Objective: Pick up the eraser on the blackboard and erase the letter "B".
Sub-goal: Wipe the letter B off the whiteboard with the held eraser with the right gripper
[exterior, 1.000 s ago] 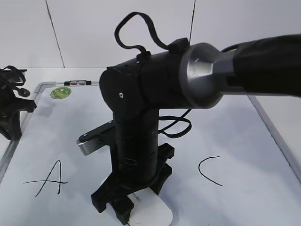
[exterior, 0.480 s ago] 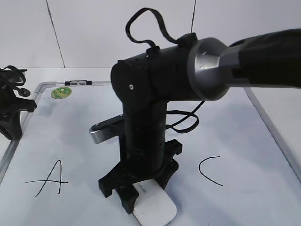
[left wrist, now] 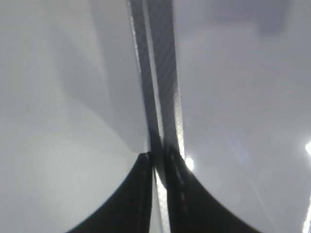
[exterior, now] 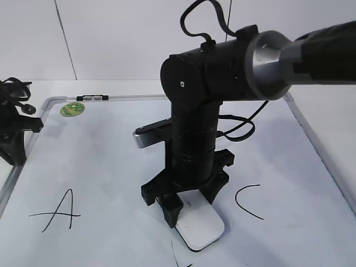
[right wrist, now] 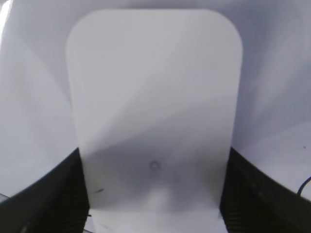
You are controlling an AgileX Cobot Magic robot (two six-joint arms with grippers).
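Right wrist view: the right gripper (right wrist: 154, 194) clamps the eraser (right wrist: 154, 97), a plain white rounded-rectangular slab.

**What the views left unseen**

The right arm (exterior: 194, 150) hid the middle of the blackboard (exterior: 100, 167), and only a stray black stroke (exterior: 177, 255) showed at the bottom edge, cut off. The eraser (exterior: 201, 223) had its far end covered by the right gripper (exterior: 186, 203). The left wrist view was blurred; the left gripper (left wrist: 155, 194) was cropped by the frame.
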